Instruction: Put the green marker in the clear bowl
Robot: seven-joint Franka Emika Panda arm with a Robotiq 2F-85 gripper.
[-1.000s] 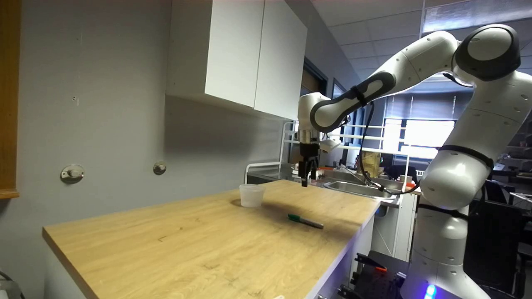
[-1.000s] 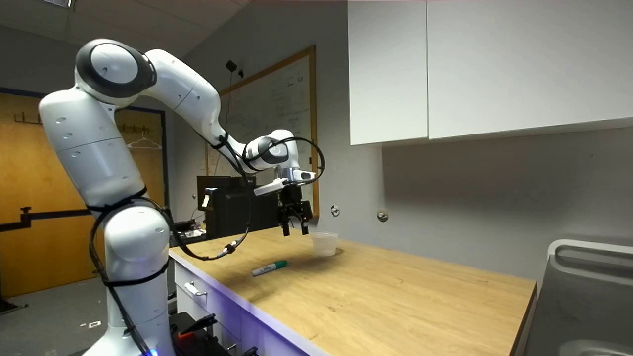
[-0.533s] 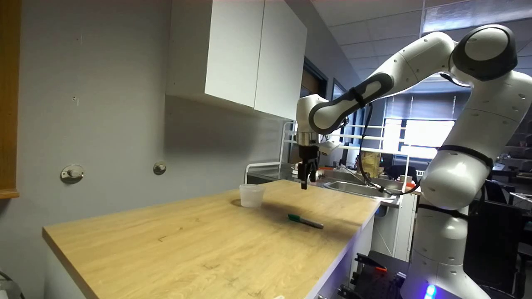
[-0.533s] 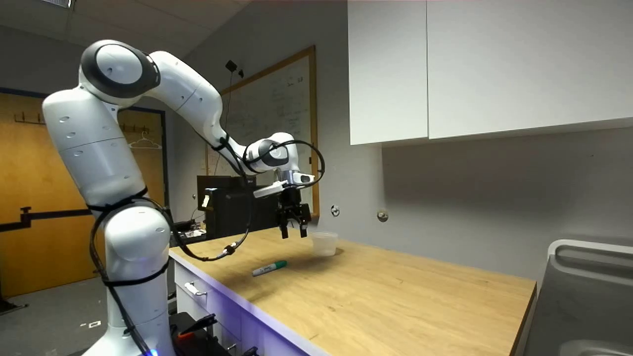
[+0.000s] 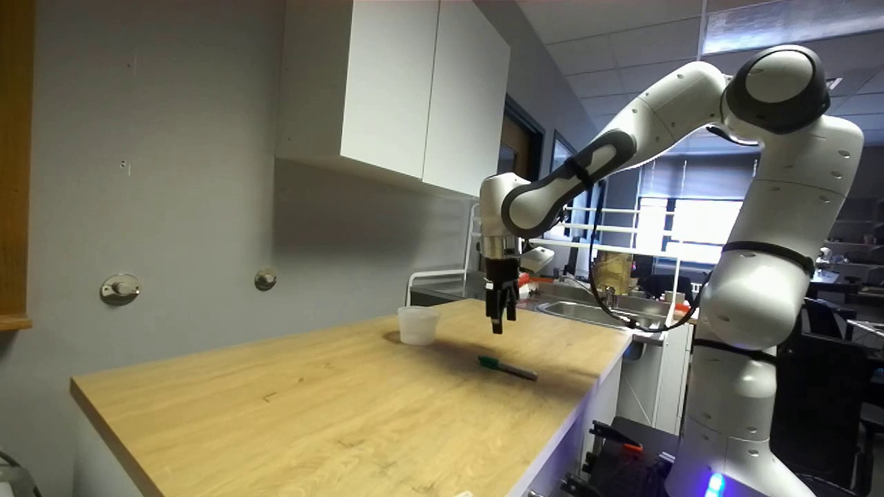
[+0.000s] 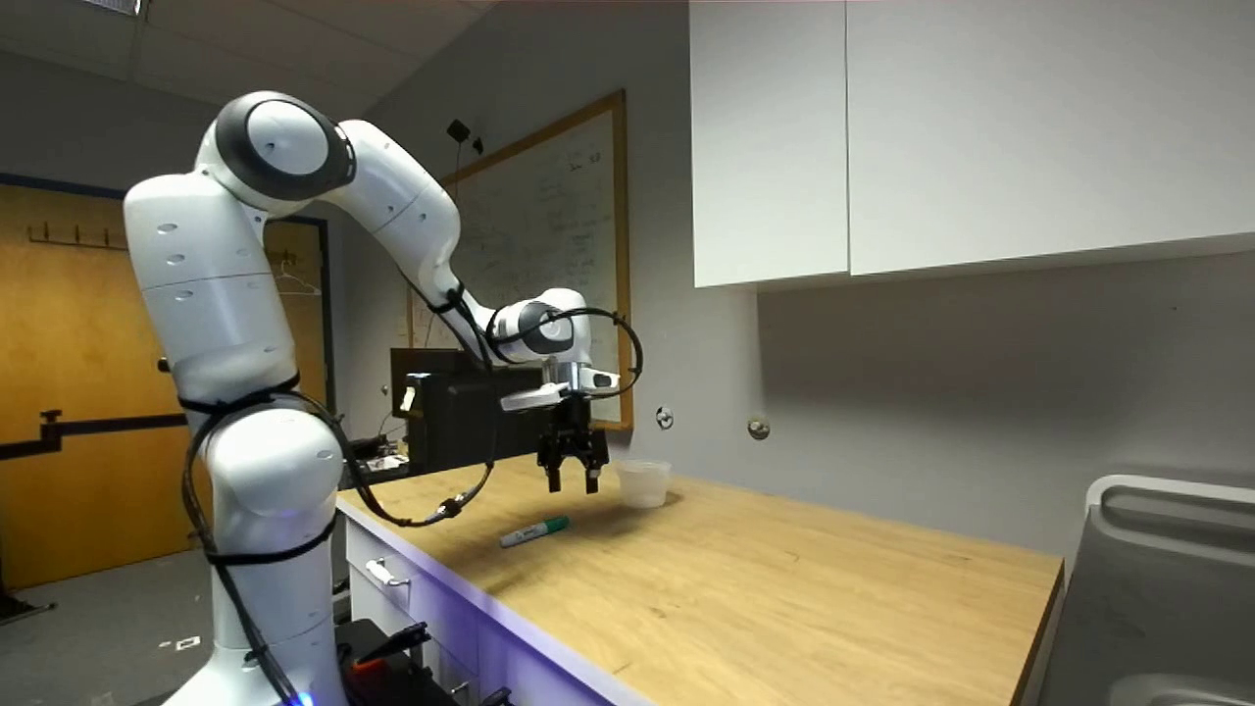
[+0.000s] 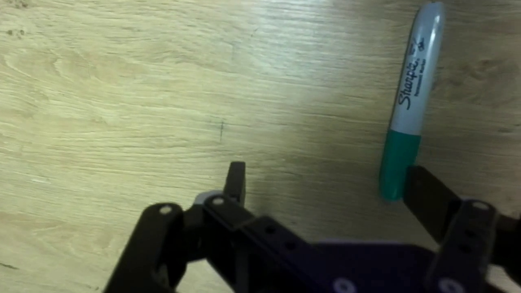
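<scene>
- In the wrist view we see the slim, straight, pale-barrelled green marker (image 7: 415, 85) lying flat, black "Sharpie" lettering along its barrel and a green cap (image 7: 399, 154) at the lower end.
- We find it on the long, pale, wood-grained bench (image 5: 290, 421), between the bench's edge on the robot's side and the small, round, milky-translucent, plastic-looking clear bowl (image 5: 418, 326).
- In both exterior views we see the bowl upright, near the wall side of the bench and apart from the marker. The capped end is the end nearer to the bowl; we cannot see down to the bowl's floor.
- Over the bench hangs the black, two-fingered gripper (image 6: 574, 485), pointing down, at the end of the white, rounded, jointed robot arm (image 6: 225, 324).
- We see its jaws spread, bench surface showing between their tips in the wrist view.
- In that view one jaw overlaps the edge of the cap, yet in both exterior views we see a gap between the jaws and the marker.
- On the plain grey wall (image 5: 173, 207) above the bench we see white, flat-fronted cabinets (image 5: 394, 90).
- In an exterior view we see a shiny metal sink (image 5: 594, 314) past the bench's end, and in an exterior view a wood-framed whiteboard (image 6: 549, 216) behind the arm.
</scene>
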